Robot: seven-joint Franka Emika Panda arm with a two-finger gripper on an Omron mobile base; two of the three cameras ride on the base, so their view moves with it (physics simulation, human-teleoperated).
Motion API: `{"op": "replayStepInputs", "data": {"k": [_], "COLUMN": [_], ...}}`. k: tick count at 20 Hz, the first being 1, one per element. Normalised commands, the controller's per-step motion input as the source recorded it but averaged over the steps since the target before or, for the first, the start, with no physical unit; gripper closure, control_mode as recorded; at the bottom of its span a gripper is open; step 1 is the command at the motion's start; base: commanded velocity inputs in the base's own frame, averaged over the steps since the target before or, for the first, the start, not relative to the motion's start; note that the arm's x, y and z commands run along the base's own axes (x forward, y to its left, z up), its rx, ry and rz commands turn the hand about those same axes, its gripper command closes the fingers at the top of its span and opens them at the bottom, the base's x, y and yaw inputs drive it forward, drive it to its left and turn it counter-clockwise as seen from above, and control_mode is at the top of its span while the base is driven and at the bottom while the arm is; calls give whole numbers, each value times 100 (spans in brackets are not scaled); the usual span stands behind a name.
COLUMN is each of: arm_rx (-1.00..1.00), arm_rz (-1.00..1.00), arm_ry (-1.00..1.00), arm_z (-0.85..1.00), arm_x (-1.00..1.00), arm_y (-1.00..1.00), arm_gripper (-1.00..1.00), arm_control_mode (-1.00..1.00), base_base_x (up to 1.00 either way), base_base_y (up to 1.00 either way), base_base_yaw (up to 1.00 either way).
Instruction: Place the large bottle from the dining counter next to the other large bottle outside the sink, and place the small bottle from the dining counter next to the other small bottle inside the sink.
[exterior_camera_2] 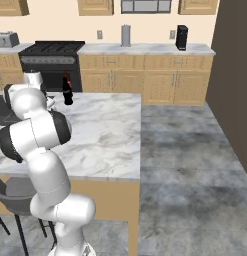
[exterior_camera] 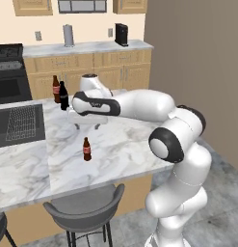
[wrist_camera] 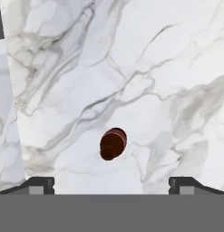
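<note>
Claw (wrist_camera: pixel 111 185) is spread fully wide, nothing held or touched; both fingertips (wrist_camera: pixel 41 185) are seen low in the hand view, apart from everything. Small bottle (wrist_camera: pixel 113 143) is seen almost end-on from above between the two tips, well below them, cap up. In the left base view the small bottle (exterior_camera: pixel 86 149) is stood upright on the marble tabletop (exterior_camera: pixel 125 140), long axis vertical, toward the near edge and alone. Large bottle (exterior_camera: pixel 56 89) and other large bottle (exterior_camera: pixel 64 96) are stood upright, just beside each other, at the far edge of the tabletop; from the right base view the black one (exterior_camera_2: pixel 68 93) is seen in front. Sink (exterior_camera: pixel 19 124) with wire grid rack is set into the tabletop left of them. A grey stool (exterior_camera: pixel 84 207) is tucked under the near edge.
</note>
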Motion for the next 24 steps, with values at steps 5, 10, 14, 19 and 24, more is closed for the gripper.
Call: {"op": "replayStepInputs", "data": {"k": [5, 10, 14, 19, 24], "arm_rx": [0, 0, 0, 0, 0], "arm_rz": [0, 0, 0, 0, 0], "arm_ry": [0, 0, 0, 0, 0], "arm_z": [-19, -23, -24, -9, 0], "arm_x": [0, 0, 0, 0, 0], "arm_y": [2, 0, 2, 13, 23], "arm_gripper": [-100, -100, -100, -100, -100], "arm_control_mode": [-100, -100, -100, -100, -100], "base_base_x": [0, 0, 0, 0, 0], "base_base_y": [0, 0, 0, 0, 0], "base_base_yaw": [0, 0, 0, 0, 0]}}
